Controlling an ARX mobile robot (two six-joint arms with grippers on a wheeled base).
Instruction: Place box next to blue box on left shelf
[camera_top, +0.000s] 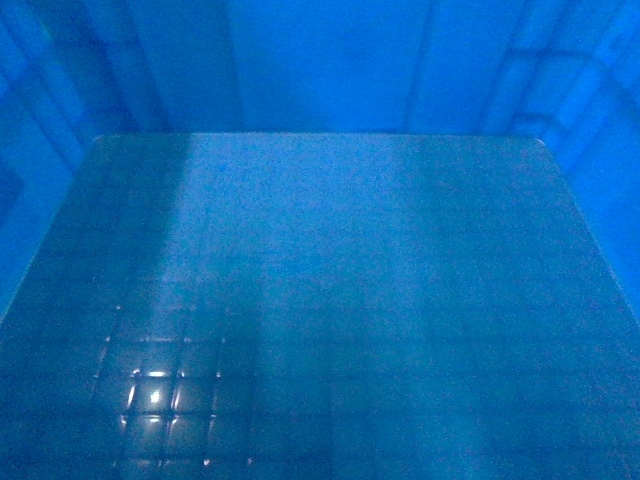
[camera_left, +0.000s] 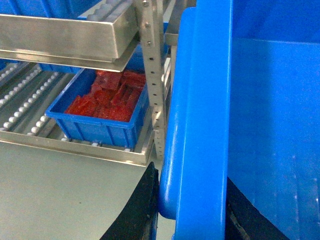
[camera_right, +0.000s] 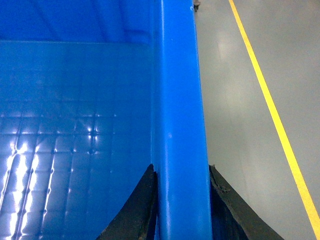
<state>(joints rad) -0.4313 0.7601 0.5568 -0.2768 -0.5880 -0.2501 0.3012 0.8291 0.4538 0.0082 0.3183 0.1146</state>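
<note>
Blue ribbed plastic crate (camera_top: 330, 300), open-topped and empty, hangs between your arms beside the steel roller shelf (camera_left: 75, 145): left gripper (camera_left: 192, 210) and right gripper (camera_right: 181, 210) each clamp a side rim. Stiff, light, probably slick; keep both rim holds.

Left gripper (camera_left: 192, 210): we see our dark fingers (camera_left: 135, 215) astride the box (camera_left: 200, 100) rim, clamped.
Right gripper (camera_right: 181, 205): our fingers (camera_right: 132, 210) pinch its opposite rim likewise.
</note>
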